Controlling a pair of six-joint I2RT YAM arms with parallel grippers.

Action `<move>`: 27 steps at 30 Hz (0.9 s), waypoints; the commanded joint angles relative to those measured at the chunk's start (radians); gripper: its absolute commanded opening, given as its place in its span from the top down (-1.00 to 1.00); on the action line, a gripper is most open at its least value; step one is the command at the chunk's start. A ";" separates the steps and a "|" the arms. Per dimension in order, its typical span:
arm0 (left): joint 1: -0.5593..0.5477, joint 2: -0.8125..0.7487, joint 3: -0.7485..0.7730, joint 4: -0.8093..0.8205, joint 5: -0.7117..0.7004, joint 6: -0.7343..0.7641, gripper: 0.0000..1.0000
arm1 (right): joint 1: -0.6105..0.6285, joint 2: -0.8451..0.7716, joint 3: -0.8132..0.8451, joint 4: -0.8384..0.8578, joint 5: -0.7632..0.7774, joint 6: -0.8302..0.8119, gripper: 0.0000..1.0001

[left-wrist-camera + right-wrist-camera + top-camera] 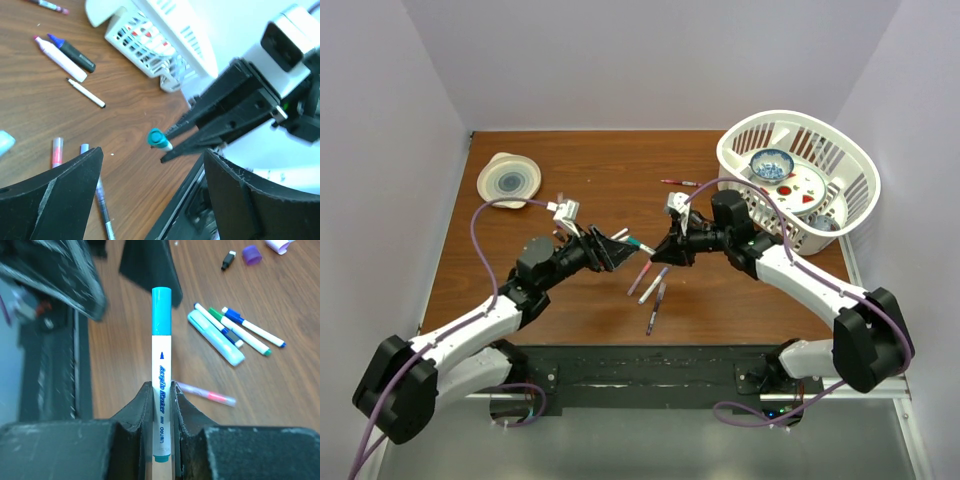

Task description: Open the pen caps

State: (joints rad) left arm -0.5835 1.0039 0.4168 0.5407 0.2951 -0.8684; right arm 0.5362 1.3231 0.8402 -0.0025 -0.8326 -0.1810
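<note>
Pen cap [161, 310], the teal one, sat unpulled on the pen [161, 360] pinched in the right gripper [161, 392], aimed at the wide-spread left gripper [152, 165]. Beyond, on the table [125, 340], a purple cap [252, 254] lay loose. Two bare-tipped markers [62, 59] lay there too, so the job looked part done.

Slim white-barrelled marker [161, 365]: teal plastic cap [161, 310] on, barrel clamped in right gripper [161, 390]. Stubby purple cap [251, 255] lies loose, off any pen.

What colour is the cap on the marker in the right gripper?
Teal cap, clearest in the right wrist view.
</note>
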 commanded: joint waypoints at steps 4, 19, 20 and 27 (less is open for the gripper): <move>0.001 0.041 -0.041 0.240 -0.165 -0.201 -0.62 | 0.018 0.018 -0.055 0.249 0.021 0.313 1.00; -0.012 0.182 0.005 0.318 -0.122 -0.236 0.00 | 0.064 0.054 -0.070 0.314 0.105 0.402 1.00; -0.013 0.185 0.008 0.320 -0.122 -0.233 0.03 | 0.064 0.057 -0.070 0.312 0.107 0.403 1.00; -0.013 0.193 0.040 0.305 -0.120 -0.198 0.73 | 0.077 0.079 -0.064 0.297 0.115 0.399 1.00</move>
State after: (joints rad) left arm -0.5915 1.1969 0.4057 0.7807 0.1749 -1.0985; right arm 0.6041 1.3964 0.7773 0.2722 -0.7406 0.2077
